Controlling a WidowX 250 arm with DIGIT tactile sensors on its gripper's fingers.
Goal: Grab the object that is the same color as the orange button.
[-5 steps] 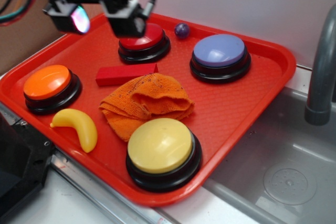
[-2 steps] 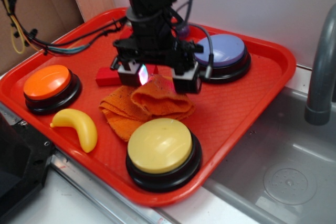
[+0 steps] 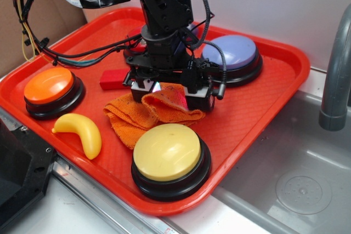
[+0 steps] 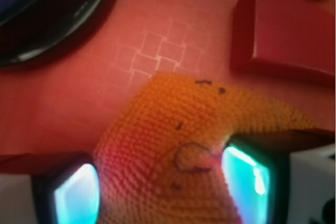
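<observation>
The orange knitted cloth (image 3: pixel 140 116) lies crumpled in the middle of the red tray (image 3: pixel 258 110). My gripper (image 3: pixel 170 92) is low over the cloth's far fold, open, with one finger on each side of it. In the wrist view the cloth (image 4: pixel 173 129) fills the space between the two glowing pads (image 4: pixel 76 195), which stand wide apart around my gripper's centre (image 4: pixel 160 187). The orange button (image 3: pixel 48 85) sits at the tray's left, apart from the gripper.
A red block (image 3: pixel 112 79) lies just left of the gripper and shows in the wrist view (image 4: pixel 294 35). A yellow banana (image 3: pixel 82 132), a yellow button (image 3: pixel 167 152) and a lilac button (image 3: pixel 233 53) are on the tray. A sink (image 3: pixel 296 179) and faucet (image 3: pixel 334 80) are at right.
My gripper moved a little sideways and came down to the cloth, so its open fingers now straddle the cloth's fold.
</observation>
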